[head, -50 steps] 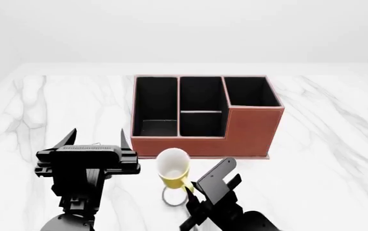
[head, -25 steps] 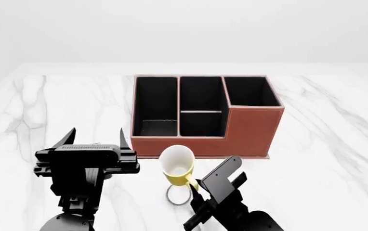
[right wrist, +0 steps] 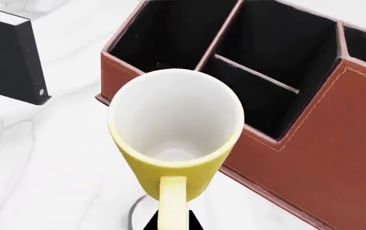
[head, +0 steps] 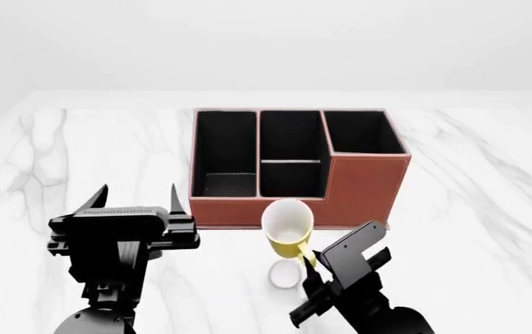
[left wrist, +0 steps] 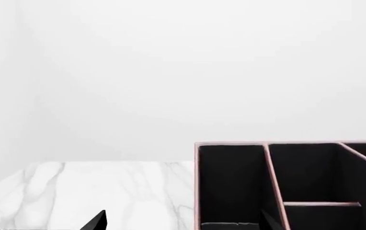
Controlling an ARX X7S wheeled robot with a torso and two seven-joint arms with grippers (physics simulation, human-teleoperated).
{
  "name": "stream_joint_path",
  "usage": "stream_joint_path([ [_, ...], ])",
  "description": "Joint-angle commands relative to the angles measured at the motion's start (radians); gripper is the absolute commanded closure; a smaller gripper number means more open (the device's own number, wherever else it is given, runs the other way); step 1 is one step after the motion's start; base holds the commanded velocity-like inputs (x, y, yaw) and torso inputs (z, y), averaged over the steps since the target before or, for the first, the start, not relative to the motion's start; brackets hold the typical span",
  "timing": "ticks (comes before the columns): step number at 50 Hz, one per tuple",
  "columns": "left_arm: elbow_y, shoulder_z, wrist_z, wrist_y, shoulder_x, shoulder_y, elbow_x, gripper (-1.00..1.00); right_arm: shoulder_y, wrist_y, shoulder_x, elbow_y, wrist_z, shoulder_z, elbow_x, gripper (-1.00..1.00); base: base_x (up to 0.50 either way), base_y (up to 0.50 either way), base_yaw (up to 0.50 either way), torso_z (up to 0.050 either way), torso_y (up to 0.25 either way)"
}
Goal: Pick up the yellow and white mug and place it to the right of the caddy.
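The yellow and white mug (head: 288, 229) hangs above the marble table, just in front of the caddy (head: 368, 188), with its shadow on the table below. My right gripper (head: 310, 263) is shut on the mug's yellow handle (right wrist: 171, 201). In the right wrist view the mug (right wrist: 177, 129) fills the middle, mouth up, with the reddish-brown caddy (right wrist: 324, 143) right behind it. My left gripper (head: 132, 197) is open and empty, raised to the left of the caddy's front. In the left wrist view the fingertips (left wrist: 97, 221) are spread wide, and the caddy's black compartments (left wrist: 298, 182) show.
A small black upright book (right wrist: 7, 57) stands on the table left of the caddy, seen only in the right wrist view. The white marble table (head: 489, 209) stretches out on both sides of the caddy. A white wall lies behind.
My right gripper has carried the mug to the right along the caddy's front. The left arm has stayed about where it was.
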Motion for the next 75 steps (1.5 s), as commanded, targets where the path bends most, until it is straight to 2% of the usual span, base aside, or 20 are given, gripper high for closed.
stream_joint_path([
  [1,-0.015,0.007,0.007,0.015,-0.002,-0.001,0.001,-1.0,-0.003,0.007,-0.019,0.01,0.017,0.05,0.008,1.0,0.0,0.0,0.0,0.0,0.0],
  [23,-0.014,0.022,-0.021,0.018,-0.021,-0.001,-0.025,-1.0,-0.093,0.063,0.025,-0.105,0.082,0.185,0.021,1.0,0.0,0.0,0.0,0.0,0.0],
  [44,-0.009,0.034,-0.044,0.013,-0.036,-0.005,-0.045,-1.0,-0.117,0.142,0.018,-0.13,0.158,0.323,0.033,1.0,0.0,0.0,0.0,0.0,0.001],
  [55,-0.009,0.038,-0.054,0.01,-0.043,-0.009,-0.055,-1.0,-0.06,0.167,-0.008,-0.087,0.203,0.388,0.046,1.0,0.0,0.0,0.0,0.0,0.0],
  [75,-0.02,0.041,-0.069,0.021,-0.054,-0.009,-0.074,-1.0,0.068,0.228,-0.009,0.02,0.259,0.389,0.029,1.0,0.0,0.0,0.0,0.0,0.001],
])
